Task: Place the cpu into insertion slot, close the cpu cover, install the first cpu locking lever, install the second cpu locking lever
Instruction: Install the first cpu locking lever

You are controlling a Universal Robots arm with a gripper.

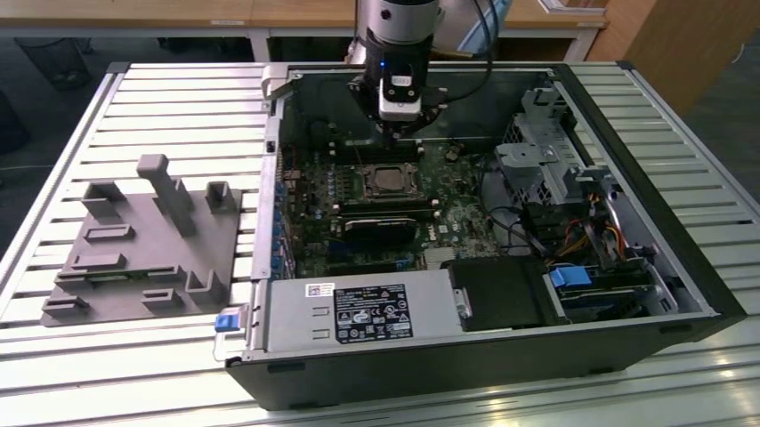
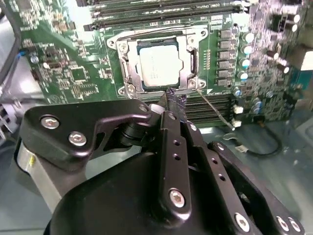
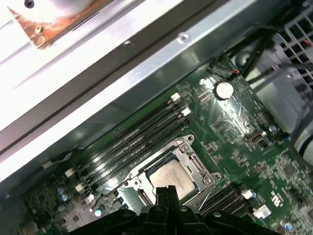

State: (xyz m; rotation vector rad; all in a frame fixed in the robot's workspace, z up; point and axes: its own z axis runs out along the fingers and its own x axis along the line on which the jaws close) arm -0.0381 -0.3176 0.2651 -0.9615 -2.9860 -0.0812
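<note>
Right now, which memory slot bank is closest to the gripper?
The memory slot bank on the insertion slot's side away from the black card; the gripper hangs right over it.

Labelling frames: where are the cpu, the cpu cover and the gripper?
the cpu (image 2: pixel 159 66), second wrist view, metal top face
the cpu cover (image 2: pixel 190 73), second wrist view, side bar
the gripper (image 2: pixel 172 97), second wrist view, between fingertips

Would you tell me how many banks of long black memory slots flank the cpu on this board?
2. One bank lies along one side of the cpu; the other bank lies along the opposite side, partly cut off in the first wrist view.
</note>
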